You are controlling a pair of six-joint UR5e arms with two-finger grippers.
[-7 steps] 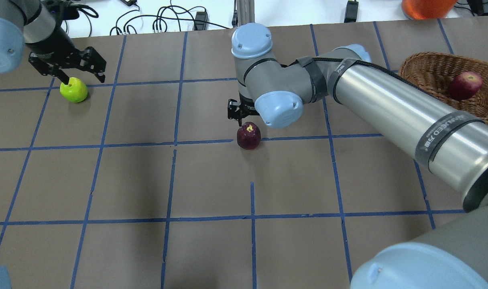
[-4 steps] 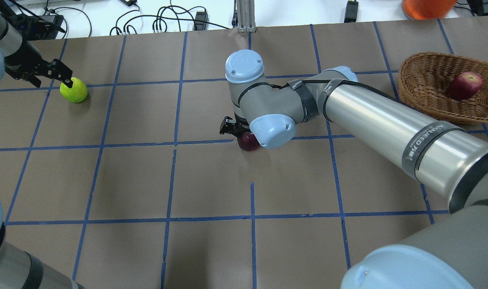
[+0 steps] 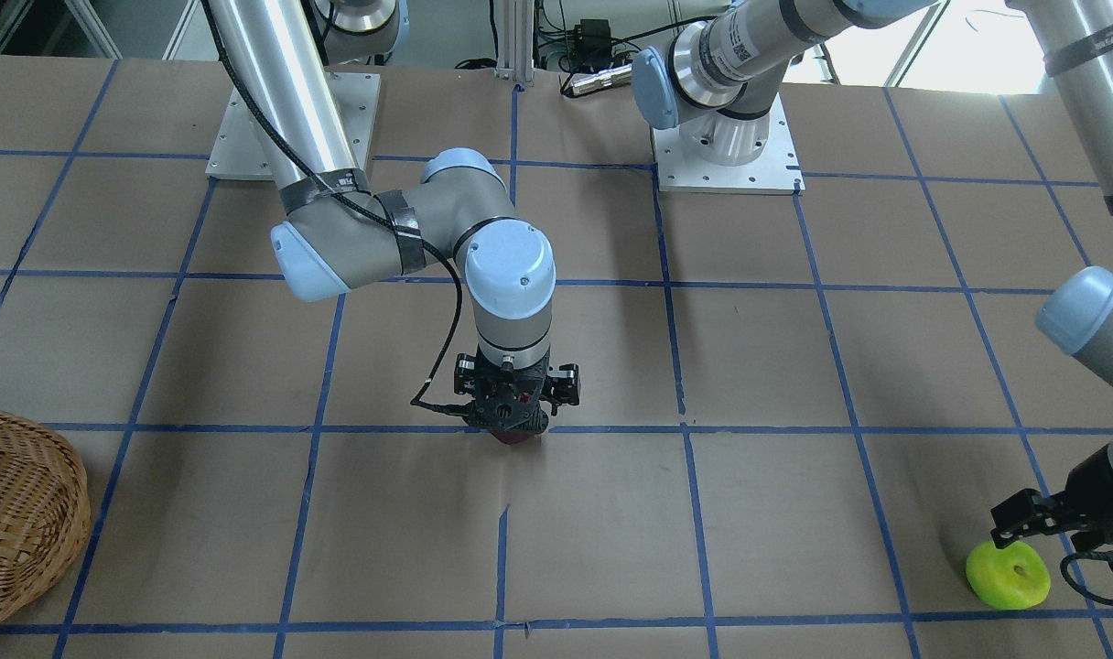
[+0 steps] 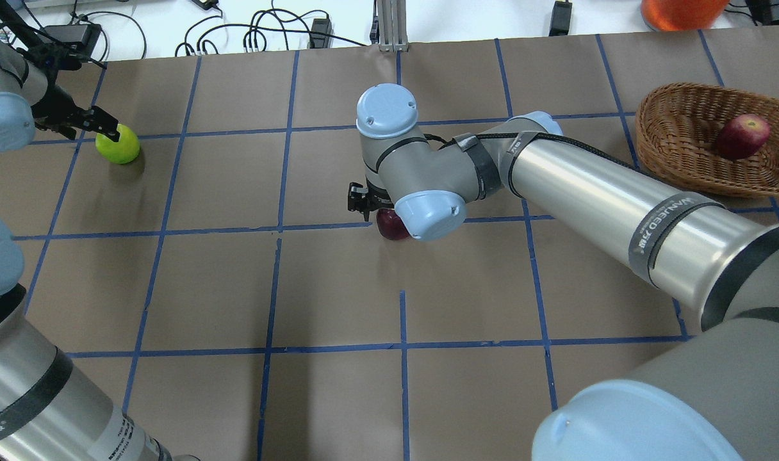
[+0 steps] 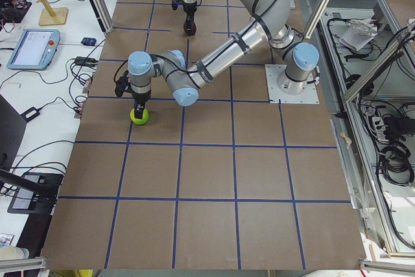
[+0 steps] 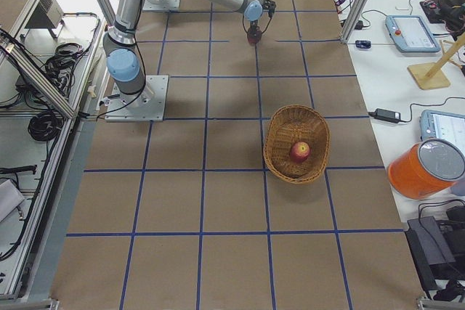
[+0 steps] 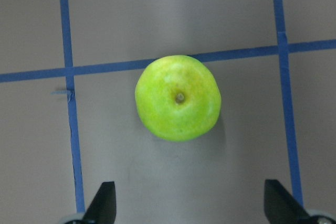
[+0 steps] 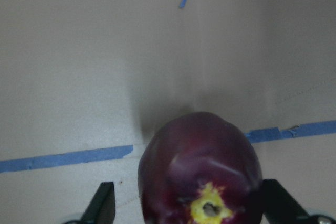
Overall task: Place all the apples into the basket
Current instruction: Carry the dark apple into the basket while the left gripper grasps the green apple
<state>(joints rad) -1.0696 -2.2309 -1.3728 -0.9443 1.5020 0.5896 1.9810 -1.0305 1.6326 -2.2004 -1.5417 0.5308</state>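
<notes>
Your right fingers (image 8: pixel 105 205) are spread wide, one on each side of the purple apple (image 8: pixel 199 171), which sits dimple up on the table (image 4: pixel 338 397), on a blue tape line (image 8: pixel 63 158). Only the right wrist view tells you that. Overhead, the wrist joint hides the fingers and most of the apple, and from the front just a dark sliver shows under them. The finger at that view's left stands clear of the apple; the other is very near, and you cannot tell whether it touches.

Your left fingers (image 7: pixel 105 205) are spread too and hold nothing. The left wrist view puts the green apple (image 7: pixel 177 98) ahead of the tips, not between them, whereas overhead one finger seems to overlap its edge.

The right arm (image 4: pixel 588 186) stretches low across the table, wrist pointing straight down. The left arm (image 5: pixel 220 53) folds at a high elbow, wrist vertical over the green apple.

The red apple (image 4: pixel 742 136) lies in the basket (image 4: pixel 671 102), well apart from the others.
</notes>
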